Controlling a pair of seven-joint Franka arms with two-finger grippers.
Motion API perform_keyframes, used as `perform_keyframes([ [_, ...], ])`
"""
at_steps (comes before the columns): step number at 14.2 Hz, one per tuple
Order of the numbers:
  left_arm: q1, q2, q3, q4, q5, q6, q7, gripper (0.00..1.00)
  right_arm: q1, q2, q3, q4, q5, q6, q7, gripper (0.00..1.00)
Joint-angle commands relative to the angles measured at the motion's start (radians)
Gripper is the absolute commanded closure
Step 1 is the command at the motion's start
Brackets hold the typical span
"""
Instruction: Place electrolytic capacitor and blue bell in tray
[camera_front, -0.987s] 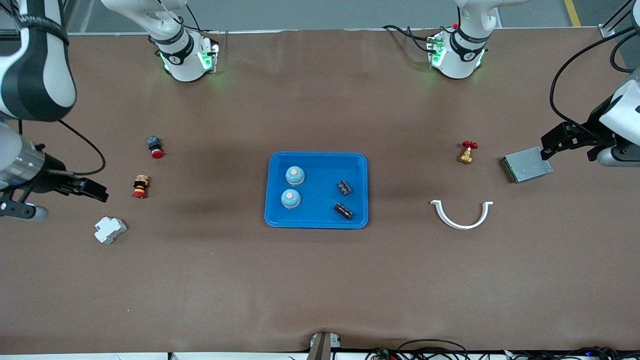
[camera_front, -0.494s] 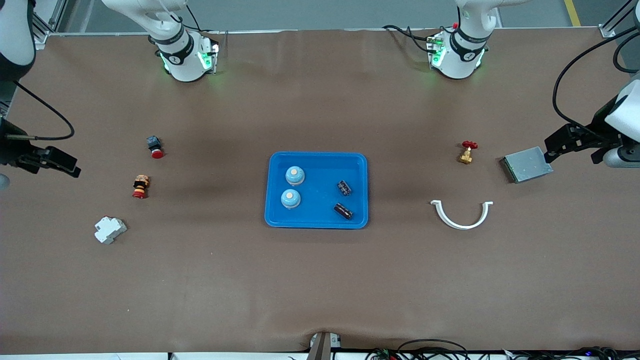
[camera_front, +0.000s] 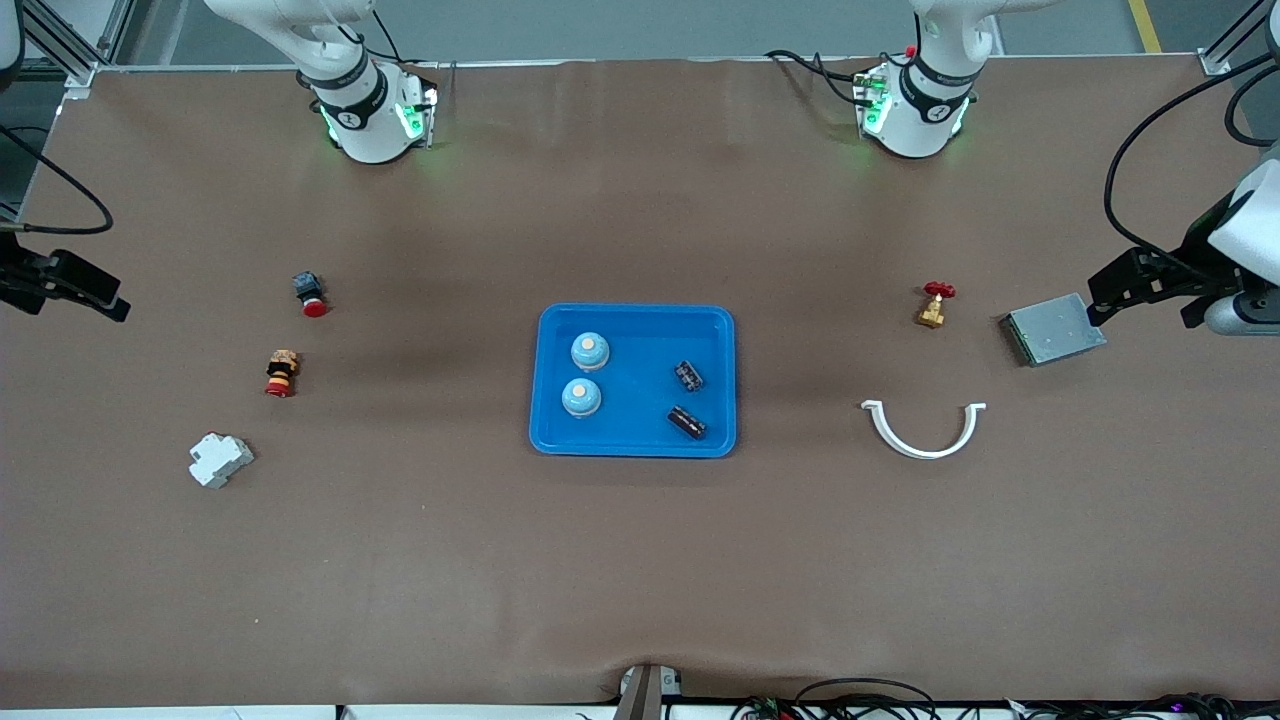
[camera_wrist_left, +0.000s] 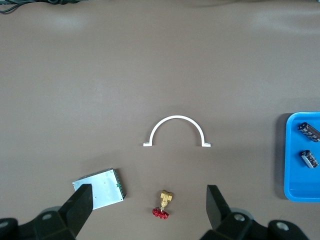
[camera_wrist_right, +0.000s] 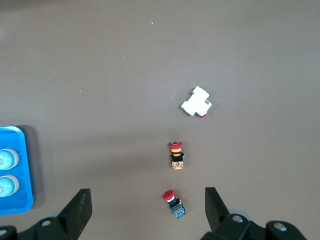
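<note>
Two bells (camera_front: 586, 374), two capacitors (camera_front: 687, 399) in tray (camera_front: 634, 446), well apart from both empty fingers

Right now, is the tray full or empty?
Partly full: the tray holds two bells and two capacitors, with bare floor between.

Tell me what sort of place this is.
Probably a robotics lab bench: two arm bases bolted along a paper-covered table, a blue tray holding bells and capacitors, and loose hardware like a brass valve and a circuit breaker.
</note>
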Motion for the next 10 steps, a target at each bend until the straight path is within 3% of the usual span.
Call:
perform_keyframes([
  [1,0.002,-0.003,0.000,0.005,-0.022,0.001,0.003,0.00,-0.027,-0.045,0.019,-0.026,-0.003,-0.012,-0.012,0.00],
  [10,0.002,-0.001,0.000,0.005,-0.022,0.001,0.003,0.00,-0.027,-0.064,0.027,-0.006,-0.001,-0.061,-0.012,0.00],
])
